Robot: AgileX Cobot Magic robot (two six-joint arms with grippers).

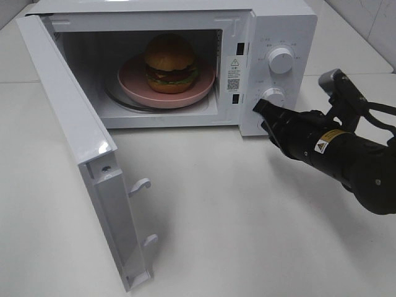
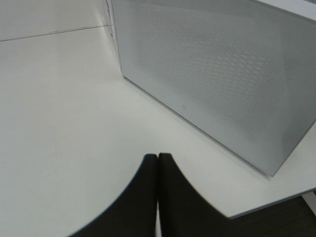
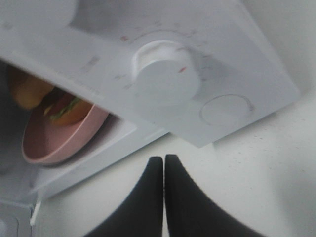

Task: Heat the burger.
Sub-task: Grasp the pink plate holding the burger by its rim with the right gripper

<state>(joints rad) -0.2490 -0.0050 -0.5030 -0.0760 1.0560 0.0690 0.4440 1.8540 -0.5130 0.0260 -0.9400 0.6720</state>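
Note:
The burger [image 1: 169, 64] with a golden-brown bun sits on a round pink plate [image 1: 133, 83] inside the open white microwave [image 1: 281, 25]. The microwave door [image 1: 74, 133] stands wide open toward the front left. My right gripper [image 1: 261, 111] is shut and empty, its tip just in front of the lower knob [image 1: 273, 96] of the control panel. In the right wrist view the shut gripper [image 3: 163, 163] is below the lower knob [image 3: 166, 71], with the burger [image 3: 59, 106] and plate [image 3: 54, 140] visible. My left gripper [image 2: 157, 160] is shut and empty beside the microwave's perforated door [image 2: 217, 74].
An upper knob [image 1: 281, 60] sits above the lower one. A round button [image 3: 224, 109] lies beside the lower knob. The white table [image 1: 247, 229] spreads in front of the microwave. The open door's latch hooks [image 1: 141, 185] stick out over the table.

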